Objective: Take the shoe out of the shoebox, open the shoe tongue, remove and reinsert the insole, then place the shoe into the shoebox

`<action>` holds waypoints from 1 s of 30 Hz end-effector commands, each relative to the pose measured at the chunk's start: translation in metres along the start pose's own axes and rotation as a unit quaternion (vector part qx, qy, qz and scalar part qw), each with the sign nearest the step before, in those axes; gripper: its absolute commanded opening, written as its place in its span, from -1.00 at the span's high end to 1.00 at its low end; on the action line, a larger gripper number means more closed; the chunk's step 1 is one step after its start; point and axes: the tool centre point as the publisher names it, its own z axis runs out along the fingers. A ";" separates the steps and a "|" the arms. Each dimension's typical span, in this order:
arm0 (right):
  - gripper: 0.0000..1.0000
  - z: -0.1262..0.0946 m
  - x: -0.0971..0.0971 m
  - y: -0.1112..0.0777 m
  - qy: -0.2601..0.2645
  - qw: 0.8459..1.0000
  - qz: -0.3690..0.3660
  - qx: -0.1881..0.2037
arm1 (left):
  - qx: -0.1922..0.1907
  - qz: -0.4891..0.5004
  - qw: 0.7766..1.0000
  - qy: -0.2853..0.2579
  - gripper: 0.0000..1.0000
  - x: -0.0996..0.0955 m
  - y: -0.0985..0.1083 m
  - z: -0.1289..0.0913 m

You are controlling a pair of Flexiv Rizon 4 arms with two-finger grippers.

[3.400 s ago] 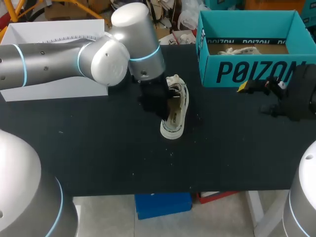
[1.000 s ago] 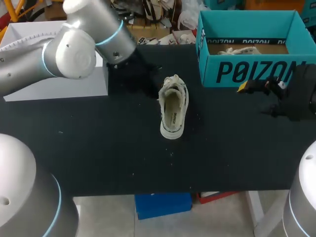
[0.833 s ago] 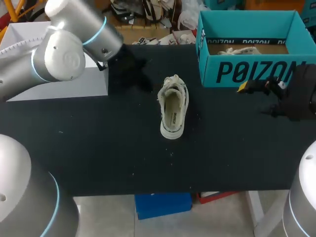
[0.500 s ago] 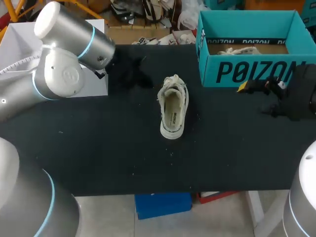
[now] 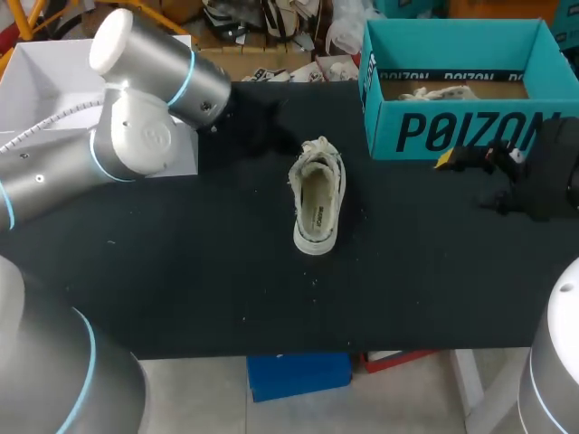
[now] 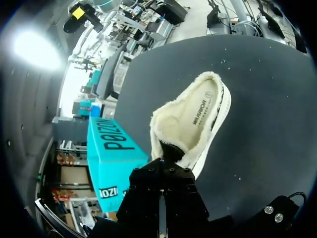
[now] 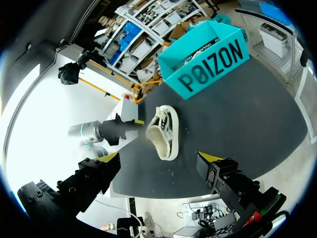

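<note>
A white low-top shoe (image 5: 317, 196) lies upright on the black table (image 5: 181, 271), toe towards the back edge, its insole showing inside. The teal shoebox (image 5: 461, 131) stands open at the back right. My left gripper (image 5: 270, 134) hovers shut and empty just behind and left of the shoe's toe. In the left wrist view the shoe (image 6: 194, 117) lies right ahead of the shut gripper (image 6: 160, 181), with the shoebox (image 6: 114, 151) beside it. My right gripper (image 5: 470, 161) stands open in front of the shoebox. From the right wrist view the shoe (image 7: 164, 130) lies well ahead of the open gripper (image 7: 159, 161).
A white box (image 5: 54, 68) stands at the back left, under my left arm. Something pale (image 5: 439, 92) lies inside the shoebox. Bare table stretches in front of the shoe and to its left.
My left gripper drew back and left from the shoe, then came a little to the right again while the arm's elbow swung. Shoe, shoebox and right arm have not moved.
</note>
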 end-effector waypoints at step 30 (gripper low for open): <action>-1.00 0.001 0.001 0.000 -0.001 1.000 0.001 0.000 | 0.056 0.035 0.995 0.069 0.98 0.035 -0.051 -0.012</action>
